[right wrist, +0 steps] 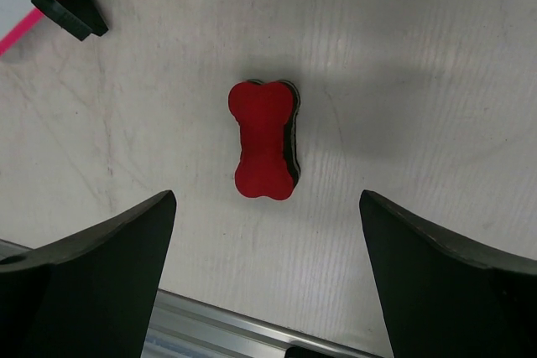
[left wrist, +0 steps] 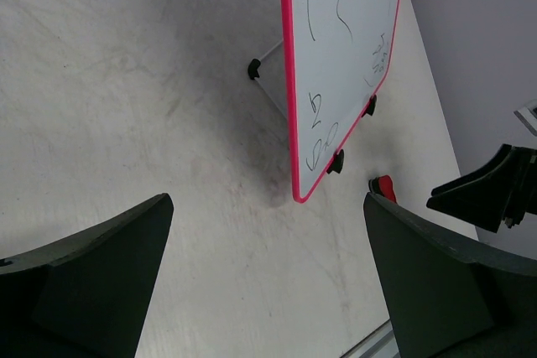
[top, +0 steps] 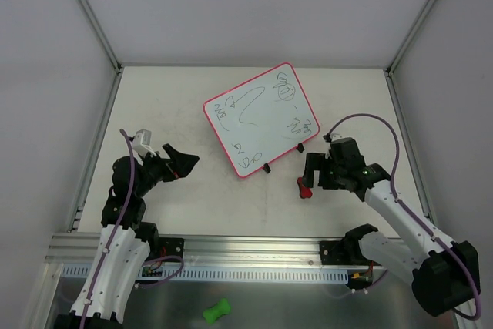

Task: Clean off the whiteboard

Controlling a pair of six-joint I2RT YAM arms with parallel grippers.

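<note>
Both left gripper and right gripper are seen released, empty; the eraser is found under the right one, long axis parallel to its jaws, whiteboard just beyond.

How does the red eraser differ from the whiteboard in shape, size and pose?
The whiteboard is a large rounded rectangle; the red eraser is small and bone-shaped. The whiteboard carries dark scribbles; the eraser is plain. The whiteboard rests on black feet; the eraser lies flat on the table. Both show red.
</note>
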